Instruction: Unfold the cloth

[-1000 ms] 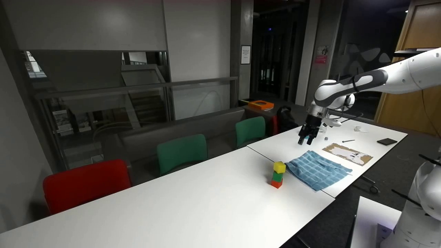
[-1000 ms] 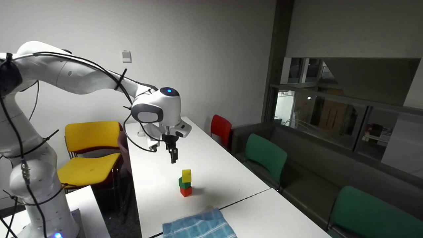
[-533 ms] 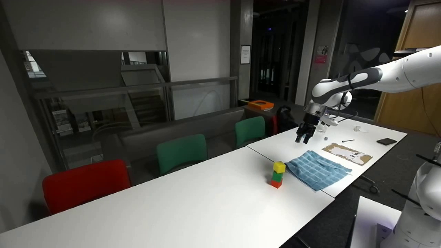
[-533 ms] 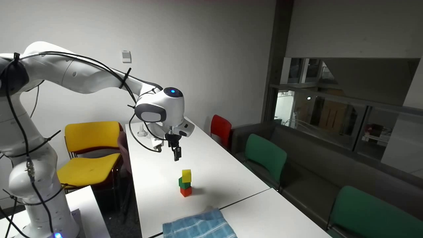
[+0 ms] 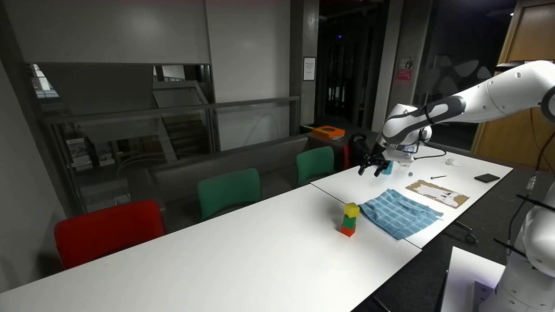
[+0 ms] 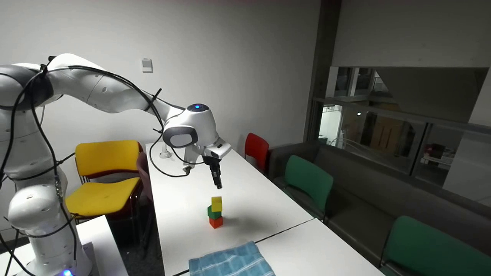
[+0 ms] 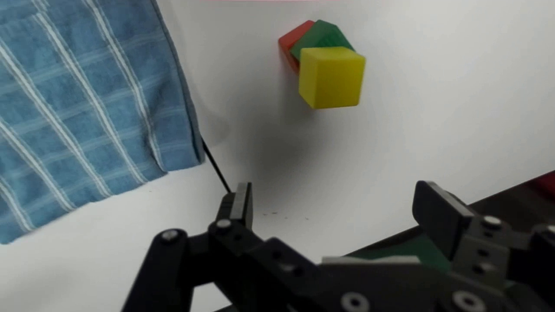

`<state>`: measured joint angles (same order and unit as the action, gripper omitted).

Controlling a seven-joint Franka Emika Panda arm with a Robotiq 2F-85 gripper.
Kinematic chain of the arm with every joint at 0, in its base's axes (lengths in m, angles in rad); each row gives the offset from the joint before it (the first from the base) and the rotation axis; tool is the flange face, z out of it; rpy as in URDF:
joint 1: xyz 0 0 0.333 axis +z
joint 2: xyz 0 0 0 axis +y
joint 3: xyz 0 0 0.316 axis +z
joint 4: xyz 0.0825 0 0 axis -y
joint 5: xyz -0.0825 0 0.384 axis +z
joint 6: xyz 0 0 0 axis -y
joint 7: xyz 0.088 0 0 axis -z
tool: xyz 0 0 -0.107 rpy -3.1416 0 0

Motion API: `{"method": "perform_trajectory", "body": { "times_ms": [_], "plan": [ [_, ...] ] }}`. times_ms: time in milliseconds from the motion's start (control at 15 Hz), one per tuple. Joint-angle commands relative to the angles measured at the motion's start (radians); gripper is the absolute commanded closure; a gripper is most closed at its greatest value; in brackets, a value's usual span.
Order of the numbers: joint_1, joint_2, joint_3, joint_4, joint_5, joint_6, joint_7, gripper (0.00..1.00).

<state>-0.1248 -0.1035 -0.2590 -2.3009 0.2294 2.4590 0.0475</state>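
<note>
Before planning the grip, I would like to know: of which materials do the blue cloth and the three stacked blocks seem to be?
The blue cloth: woven fabric, perhaps cotton, matte; it wrinkles softly and shows light stripes. The stacked blocks: painted wood or plastic, smooth, low shine; colours are even, but no grain is visible.

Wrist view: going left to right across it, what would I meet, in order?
Blue checked cloth → one gripper fingertip → stack of yellow, green and red blocks → the other gripper fingertip → dark red thing cut off by the right edge.
</note>
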Motion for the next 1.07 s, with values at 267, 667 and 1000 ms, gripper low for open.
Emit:
{"method": "perform_trajectory", "body": {
  "times_ms": [267, 667, 1000],
  "plan": [
    [-0.11, 0.224, -0.02, 0.091, -0.102, -0.052, 0.161, 0.0],
    [-0.141, 0.333, -0.012, 0.179, -0.06, -0.162, 0.077, 0.0],
    [-0.127, 0.39, -0.024, 0.254, -0.159, -0.283, 0.068, 0.0]
  ]
}}
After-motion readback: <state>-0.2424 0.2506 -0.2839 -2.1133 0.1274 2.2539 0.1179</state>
